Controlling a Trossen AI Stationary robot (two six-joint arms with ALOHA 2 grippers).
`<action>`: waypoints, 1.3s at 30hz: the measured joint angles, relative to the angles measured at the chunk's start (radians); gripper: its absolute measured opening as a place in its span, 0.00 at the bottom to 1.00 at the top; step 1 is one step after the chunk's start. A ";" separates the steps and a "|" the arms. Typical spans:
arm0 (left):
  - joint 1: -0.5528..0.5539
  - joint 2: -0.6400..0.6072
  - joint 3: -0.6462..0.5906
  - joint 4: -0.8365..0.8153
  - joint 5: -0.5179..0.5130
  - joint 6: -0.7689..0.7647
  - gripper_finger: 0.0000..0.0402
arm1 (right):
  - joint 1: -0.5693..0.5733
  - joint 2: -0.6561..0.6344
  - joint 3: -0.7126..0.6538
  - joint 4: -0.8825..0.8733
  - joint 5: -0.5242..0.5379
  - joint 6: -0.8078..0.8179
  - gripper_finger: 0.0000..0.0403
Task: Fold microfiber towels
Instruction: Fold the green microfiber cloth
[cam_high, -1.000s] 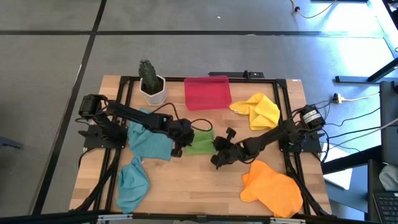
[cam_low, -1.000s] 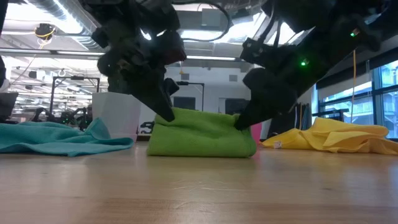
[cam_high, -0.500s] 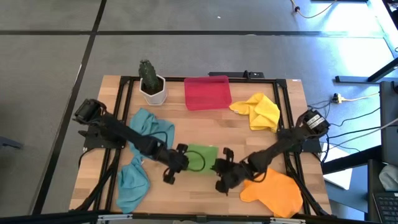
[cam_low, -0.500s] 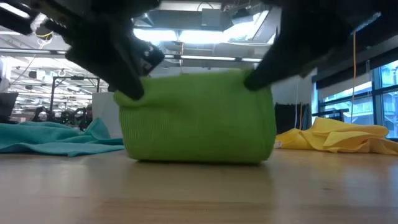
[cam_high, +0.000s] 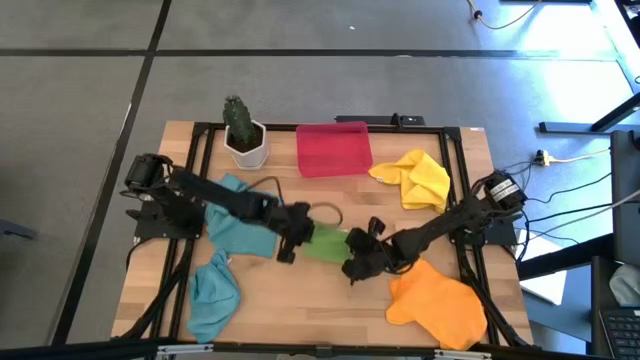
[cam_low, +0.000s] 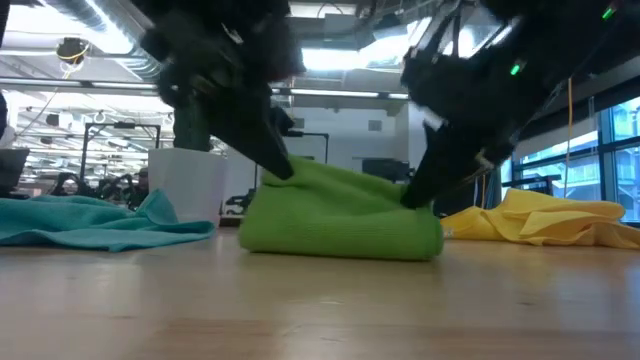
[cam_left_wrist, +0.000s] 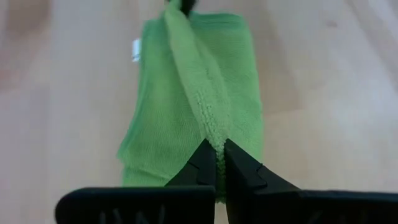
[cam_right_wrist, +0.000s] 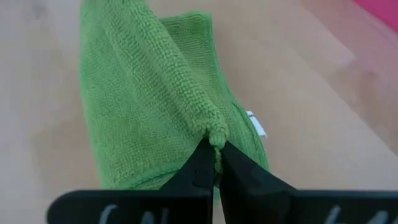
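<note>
Wooden table (cam_high: 320, 290) under overhead camera, open workshop with ceiling lights showing behind in low view. Going left to right: two teal towels lying crumpled at left side, one (cam_high: 240, 222) near the left arm, other (cam_high: 213, 290) at front left corner. White pot with cactus (cam_high: 243, 132) standing at back left. Left gripper (cam_high: 292, 241) pinching left end of green towel (cam_high: 326, 243), fingers clamped tight on a raised ridge of cloth. Green towel sitting folded at table centre, resting on wood. Red tray (cam_high: 333, 148) lying at back centre. Right gripper (cam_high: 360, 258) gripping green towel's right end, fingers closed on fabric. Yellow towel (cam_high: 415, 178) bunching at back right. Orange towel (cam_high: 438, 300) lying at front right.
</note>
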 joint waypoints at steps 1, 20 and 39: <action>0.028 0.000 -0.004 0.000 0.013 0.005 0.00 | -0.013 0.000 -0.015 0.013 0.000 0.003 0.02; 0.113 0.010 -0.017 0.007 -0.012 0.081 0.21 | -0.053 0.002 -0.081 0.013 0.077 0.116 0.02; 0.040 -0.023 -0.016 0.039 -0.032 0.073 0.29 | -0.086 0.002 -0.077 -0.007 0.196 0.208 0.05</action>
